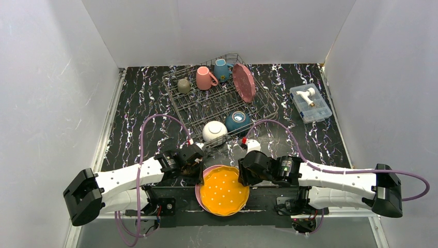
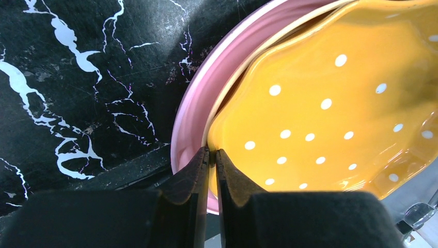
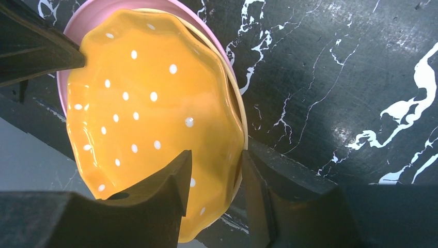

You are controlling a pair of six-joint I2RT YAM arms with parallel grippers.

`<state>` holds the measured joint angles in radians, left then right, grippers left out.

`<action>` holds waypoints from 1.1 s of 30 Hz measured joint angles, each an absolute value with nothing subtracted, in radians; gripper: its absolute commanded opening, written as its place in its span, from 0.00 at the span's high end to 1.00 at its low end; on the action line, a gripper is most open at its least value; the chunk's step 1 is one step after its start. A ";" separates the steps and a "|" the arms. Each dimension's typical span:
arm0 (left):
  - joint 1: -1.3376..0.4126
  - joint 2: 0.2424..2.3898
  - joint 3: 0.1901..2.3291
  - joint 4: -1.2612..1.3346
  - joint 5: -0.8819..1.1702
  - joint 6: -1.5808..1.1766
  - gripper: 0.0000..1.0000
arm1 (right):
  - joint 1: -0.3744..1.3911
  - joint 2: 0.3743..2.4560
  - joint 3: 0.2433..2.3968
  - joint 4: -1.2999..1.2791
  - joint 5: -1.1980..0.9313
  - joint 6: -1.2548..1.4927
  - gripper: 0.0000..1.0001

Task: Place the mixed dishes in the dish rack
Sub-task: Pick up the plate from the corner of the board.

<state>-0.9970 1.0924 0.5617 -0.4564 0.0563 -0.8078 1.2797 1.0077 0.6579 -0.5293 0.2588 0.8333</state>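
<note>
**Setting.** Black, white-veined surface (image 1: 134, 103), closed in by plain white walls.

**Nearest: plate stack.** It lies on the near side of the dish rack (image 1: 206, 106), just clear of its front edge, between the two arms.
- Orange plate (image 1: 223, 191): scalloped, white-dotted, on top.
- Yellow plate (image 2: 232, 77): seen only as a pale rim beneath.
- Pink plate (image 1: 198, 190): at the bottom.

**Left jaws.** All but together, pinched on a thin rim at the stack's left edge. The rim appears to be the orange plate's, though the yellow rim lies tight against it.

**Right jaws.** Apart, roughly half spread, astride the stack's opposite rim. One side is over the orange face, the other outside the yellow edge. Neither visibly presses.

**In the rack, near end.** White bowl (image 1: 214, 130) and teal bowl (image 1: 237, 121), side by side.

**In the rack, far end.** Grey-olive mug (image 1: 184, 84), pink mug (image 1: 205, 78) and blue mug (image 1: 222, 70). Dark red plate (image 1: 244, 82) stands on edge.

**Right of the rack.** Clear box (image 1: 310, 102), not part of the load.

**Step, as judged.** Taking the top plate off the stack. The next move calls for the right jaws to close on the orange rim alone and leave the yellow one behind. The plate then has to be raised level and stood on edge in the free tines at mid-rack.
</note>
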 measured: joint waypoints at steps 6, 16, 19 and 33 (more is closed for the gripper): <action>-0.997 1.090 0.560 -0.454 0.057 -0.808 0.92 | 1.281 1.032 0.658 -0.532 0.276 0.829 0.64; -0.997 1.084 0.557 -0.453 0.057 -0.808 0.92 | 1.285 1.060 0.658 -0.546 0.316 0.812 0.99; -0.997 1.081 0.557 -0.460 0.058 -0.807 0.92 | 1.285 1.075 0.664 -0.549 0.327 0.816 0.99; -1.001 1.037 0.572 -0.538 0.051 -0.802 0.56 | 1.298 1.086 0.738 -0.593 0.398 0.821 0.99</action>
<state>-1.0008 1.0374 0.5716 -0.5385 0.0513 -0.8024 1.2980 1.0859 0.7376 -0.5926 0.3981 0.8211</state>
